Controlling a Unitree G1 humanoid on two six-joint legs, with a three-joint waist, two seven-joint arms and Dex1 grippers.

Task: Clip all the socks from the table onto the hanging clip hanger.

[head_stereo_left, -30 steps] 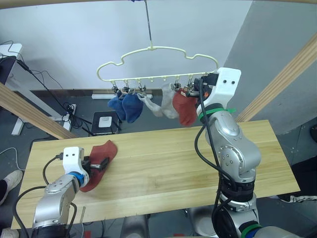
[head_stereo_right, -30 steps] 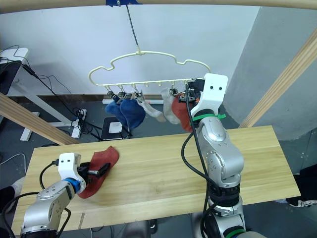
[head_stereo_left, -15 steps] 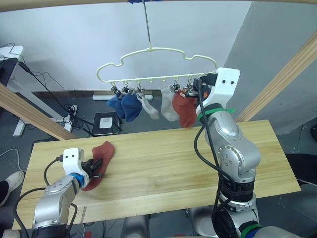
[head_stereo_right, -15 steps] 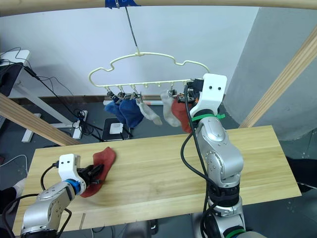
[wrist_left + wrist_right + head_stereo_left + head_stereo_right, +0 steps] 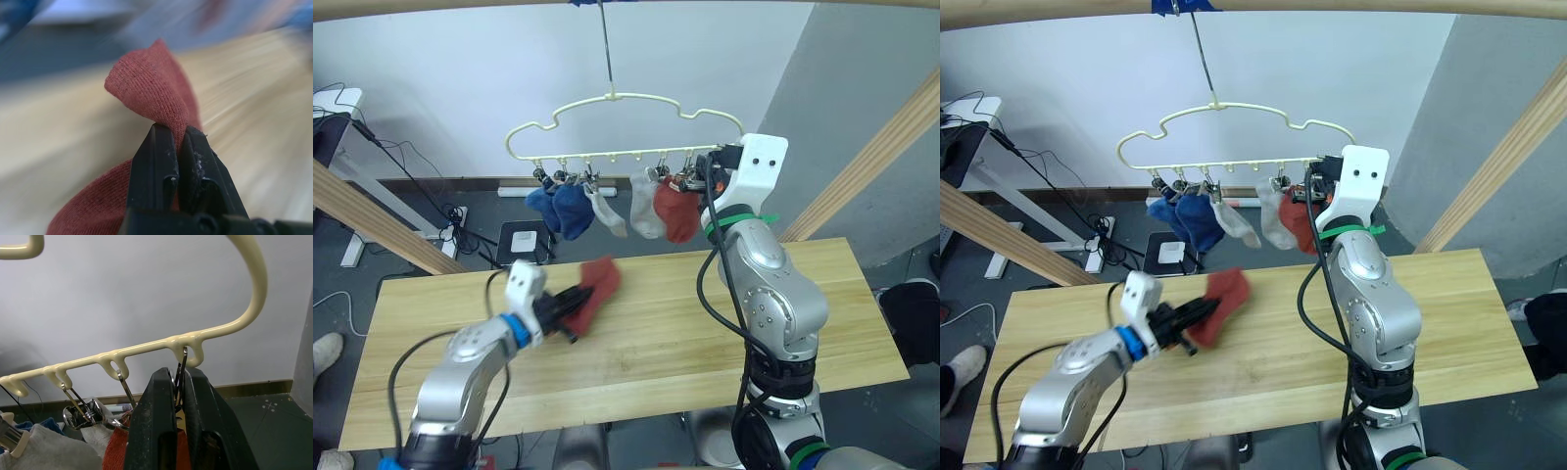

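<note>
A crumpled rust-red sock (image 5: 594, 285) is pinched in the left gripper (image 5: 570, 306) above the table (image 5: 646, 333), while the right gripper (image 5: 177, 387) squeezes the clip hanger's (image 5: 626, 122) end clip (image 5: 180, 377).

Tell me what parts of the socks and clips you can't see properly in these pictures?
- Rust-red sock in the left gripper: its lower end is cut off by the left wrist view's edge.
- Hung rust-red sock: top edge partly hidden behind the right gripper's fingers.
- Clips on the clip hanger: too small in the eye views to see their grip.
</note>
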